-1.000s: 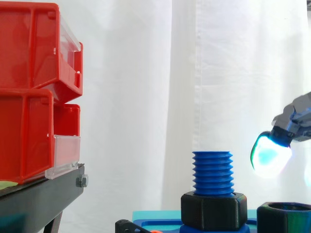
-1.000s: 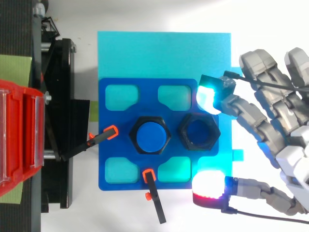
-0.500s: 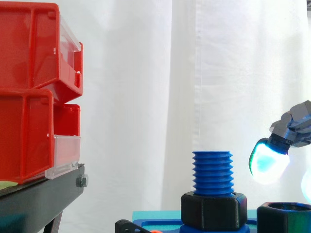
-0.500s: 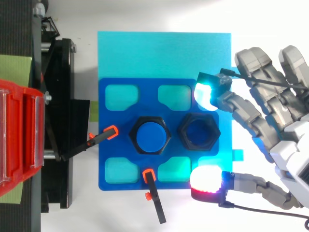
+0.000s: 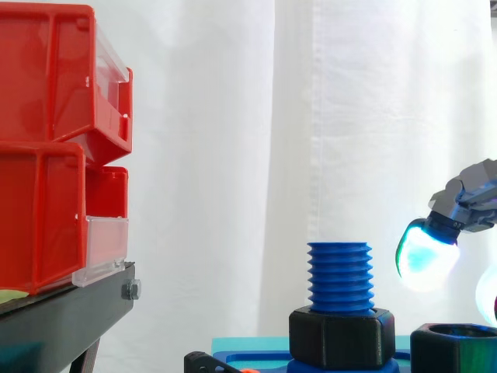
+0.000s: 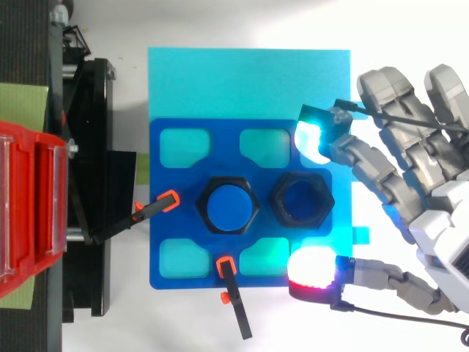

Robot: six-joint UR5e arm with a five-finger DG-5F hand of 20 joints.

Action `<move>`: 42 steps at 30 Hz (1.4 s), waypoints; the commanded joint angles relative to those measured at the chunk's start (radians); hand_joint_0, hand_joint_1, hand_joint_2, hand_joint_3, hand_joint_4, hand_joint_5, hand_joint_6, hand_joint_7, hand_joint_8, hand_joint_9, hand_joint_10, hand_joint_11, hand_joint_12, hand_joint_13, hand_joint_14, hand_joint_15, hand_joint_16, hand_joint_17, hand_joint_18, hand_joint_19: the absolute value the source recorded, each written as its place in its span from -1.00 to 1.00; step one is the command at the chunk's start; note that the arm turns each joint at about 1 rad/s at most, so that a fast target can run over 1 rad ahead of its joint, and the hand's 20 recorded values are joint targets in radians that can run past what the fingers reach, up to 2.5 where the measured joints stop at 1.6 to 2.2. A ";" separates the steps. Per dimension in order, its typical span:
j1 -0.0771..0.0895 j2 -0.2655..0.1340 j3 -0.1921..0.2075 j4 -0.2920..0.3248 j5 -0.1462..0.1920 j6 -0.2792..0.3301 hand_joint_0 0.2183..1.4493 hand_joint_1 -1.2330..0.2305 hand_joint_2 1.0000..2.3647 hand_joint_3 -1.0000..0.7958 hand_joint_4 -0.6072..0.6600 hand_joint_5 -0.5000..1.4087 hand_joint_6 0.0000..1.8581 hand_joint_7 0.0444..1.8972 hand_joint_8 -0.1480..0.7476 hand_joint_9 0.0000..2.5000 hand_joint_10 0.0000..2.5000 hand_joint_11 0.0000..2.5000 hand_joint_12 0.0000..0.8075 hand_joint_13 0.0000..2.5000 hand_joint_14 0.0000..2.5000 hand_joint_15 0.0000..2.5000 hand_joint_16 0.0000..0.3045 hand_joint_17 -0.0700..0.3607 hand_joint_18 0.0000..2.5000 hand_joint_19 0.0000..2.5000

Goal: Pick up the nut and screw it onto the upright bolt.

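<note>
Looking down on the hand (image 6: 432,213) spread wide open and gripping nothing, with a cyan-glowing fingertip (image 6: 311,141) just off one side of the nut (image 6: 302,200) and a red-white pad (image 6: 314,268) off the other, neither touching it. Spotting the nut flat on the blue plate (image 6: 165,213), just beside the bolt (image 6: 229,204) yet apart from it, not yet threaded on. From the side, catching the bolt upright with bare blue threads above a black collar (image 5: 339,338), and the cyan pad hanging to its right, higher than the nut's rim and clear of both.
</note>
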 commanded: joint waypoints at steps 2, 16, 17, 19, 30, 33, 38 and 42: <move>0.000 0.001 0.000 0.003 0.001 -0.001 -0.80 -0.14 -1.00 -0.44 0.26 -0.79 -0.46 -0.30 -0.01 -1.00 -1.00 -1.00 0.10 -1.00 -1.00 -1.00 -0.57 0.01 -1.00 -1.00; 0.012 -0.001 0.000 -0.001 0.036 0.025 -0.79 -0.13 -1.00 -0.44 0.27 -0.79 -0.46 -0.30 0.00 -1.00 -1.00 -1.00 0.09 -1.00 -1.00 -1.00 -0.57 0.00 -1.00 -1.00; 0.014 -0.001 0.000 -0.001 0.044 0.031 -0.79 -0.13 -1.00 -0.44 0.27 -0.79 -0.46 -0.30 0.00 -1.00 -1.00 -1.00 0.09 -1.00 -1.00 -1.00 -0.57 0.00 -1.00 -1.00; 0.015 0.001 0.000 0.001 0.049 0.035 -0.79 -0.13 -1.00 -0.44 0.27 -0.79 -0.46 -0.30 0.00 -1.00 -1.00 -1.00 0.10 -1.00 -1.00 -1.00 -0.57 0.00 -1.00 -1.00; 0.008 -0.001 0.000 -0.039 0.035 0.071 -0.78 -0.12 -1.00 -0.44 0.27 -0.79 -0.46 -0.30 0.00 -1.00 -1.00 -1.00 0.09 -1.00 -1.00 -1.00 -0.58 -0.01 -1.00 -1.00; 0.006 -0.001 0.000 -0.037 0.032 0.073 -0.78 -0.12 -1.00 -0.44 0.27 -0.79 -0.46 -0.30 0.00 -1.00 -1.00 -1.00 0.08 -1.00 -1.00 -1.00 -0.58 -0.01 -1.00 -1.00; 0.006 -0.001 0.000 -0.047 0.029 0.076 -0.78 -0.11 -1.00 -0.44 0.28 -0.79 -0.46 -0.30 0.01 -1.00 -1.00 -1.00 0.08 -0.99 -1.00 -1.00 -0.58 -0.01 -1.00 -1.00; 0.006 -0.001 0.000 -0.056 0.016 0.094 -0.78 -0.11 -1.00 -0.44 0.28 -0.79 -0.46 -0.30 0.01 -1.00 -1.00 -1.00 0.08 -0.99 -1.00 -1.00 -0.58 -0.01 -1.00 -1.00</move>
